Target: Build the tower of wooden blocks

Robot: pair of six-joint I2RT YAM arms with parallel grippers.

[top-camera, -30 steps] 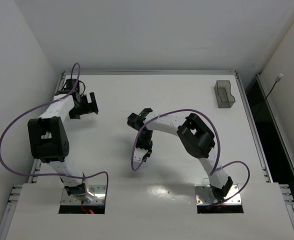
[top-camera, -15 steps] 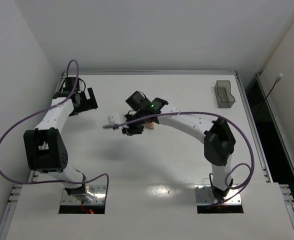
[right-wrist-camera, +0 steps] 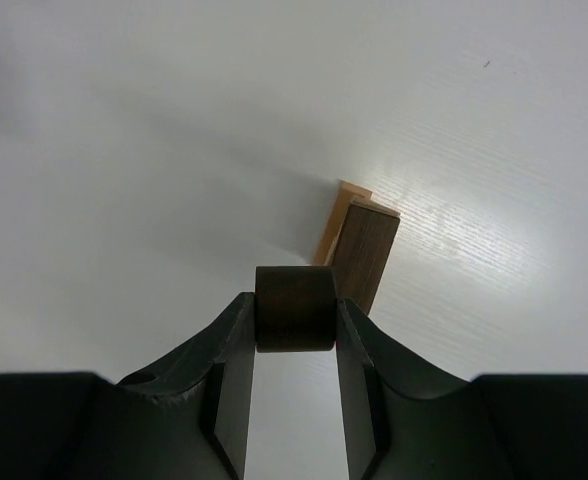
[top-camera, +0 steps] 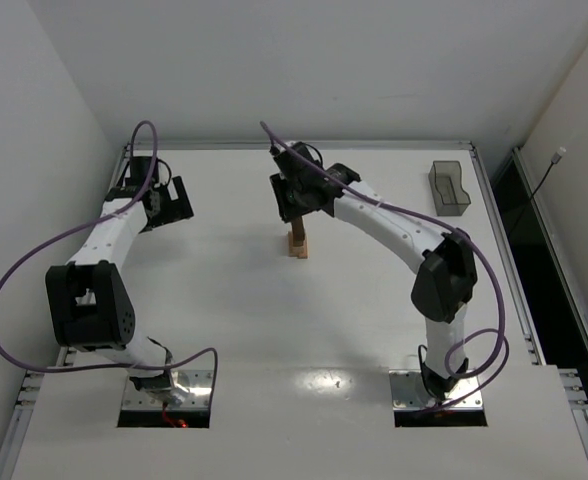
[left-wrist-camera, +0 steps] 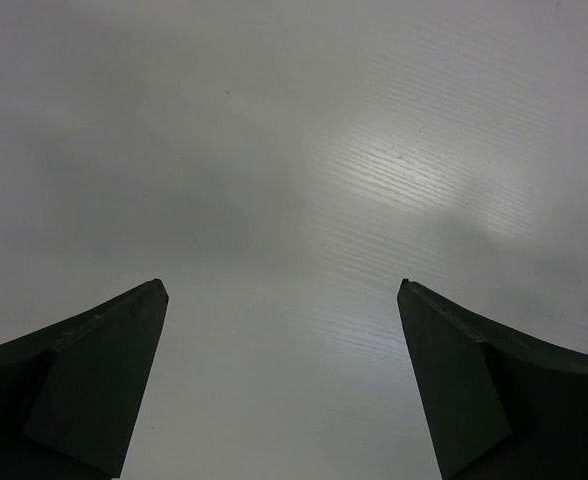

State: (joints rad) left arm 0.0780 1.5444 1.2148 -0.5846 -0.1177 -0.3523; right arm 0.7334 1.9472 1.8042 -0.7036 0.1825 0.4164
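- The white table (top-camera: 224, 330) is matte with a soft patch of glare, and plain white walls (top-camera: 304, 60) close it in.
- The wood block tower (top-camera: 298, 243) stands mid-table, a low pair of tan blocks side by side.
- The right gripper (right-wrist-camera: 294, 310) hangs near its top, not touching it, with fingers pinched on a dark brown block (right-wrist-camera: 294, 300).
- The left gripper (left-wrist-camera: 282, 300) is at the far-left corner, with fingers spread wide over the table.
- The smoky tray (top-camera: 449, 188) sits far right, well apart.

Smoky-grey plastic tray (top-camera: 449, 189) — far right corner, on white table (top-camera: 224, 300)

Low wood block tower (top-camera: 298, 243) (side by side, tan)
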